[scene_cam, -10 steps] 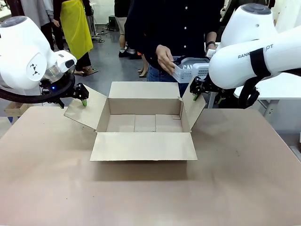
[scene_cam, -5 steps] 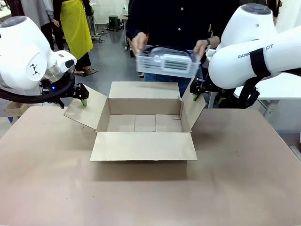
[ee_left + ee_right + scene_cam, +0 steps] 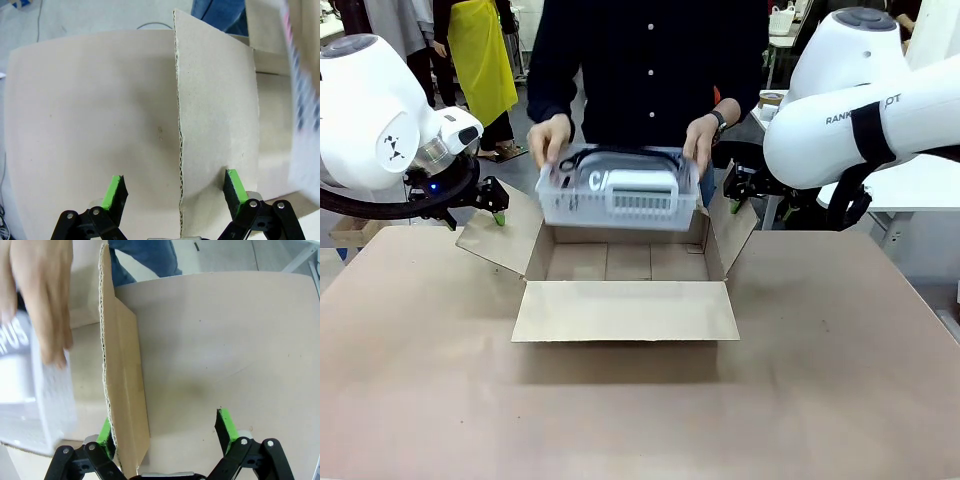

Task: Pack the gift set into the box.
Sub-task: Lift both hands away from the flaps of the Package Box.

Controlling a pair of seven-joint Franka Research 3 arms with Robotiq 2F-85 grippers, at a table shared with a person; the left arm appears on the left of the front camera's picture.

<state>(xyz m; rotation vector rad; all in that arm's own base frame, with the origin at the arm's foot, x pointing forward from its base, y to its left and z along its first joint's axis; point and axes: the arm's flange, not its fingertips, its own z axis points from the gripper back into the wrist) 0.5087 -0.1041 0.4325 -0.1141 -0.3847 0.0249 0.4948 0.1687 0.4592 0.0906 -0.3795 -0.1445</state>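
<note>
Brown corrugated cardboard, middle of the bench (image 3: pixel 840 380): the box (image 3: pixel 625 262). Stood open, all four flaps thrown out, near flap lying flat toward the camera, bare floor panels on show inside.

And right above the rear of that opening, the gift set (image 3: pixel 620 190)! Translucent white, black cord and white appliance visible through the wall. Hung in the air, lower edge about level with the back rim, not yet down on the floor of the box. Was gripped at both ends: hand at picture left (image 3: pixel 549 139) on one short side, hand at picture right (image 3: pixel 702 140) on the other, watch on that wrist.

Out wide, left end effector (image 3: pixel 175 192) spread fully and pinched nothing. Straddled the edge of the left flap (image 3: pixel 215 110), one green pad (image 3: pixel 114 192) over bare bench, the other over cardboard; touching or not, cannot tell.

Mirror picture opposite: right end effector (image 3: pixel 165 432) spread wide too, closed on nothing. Stood astride the right flap (image 3: pixel 122 385), one pad tucked behind the corrugated edge, the other clear over the bench.
</note>
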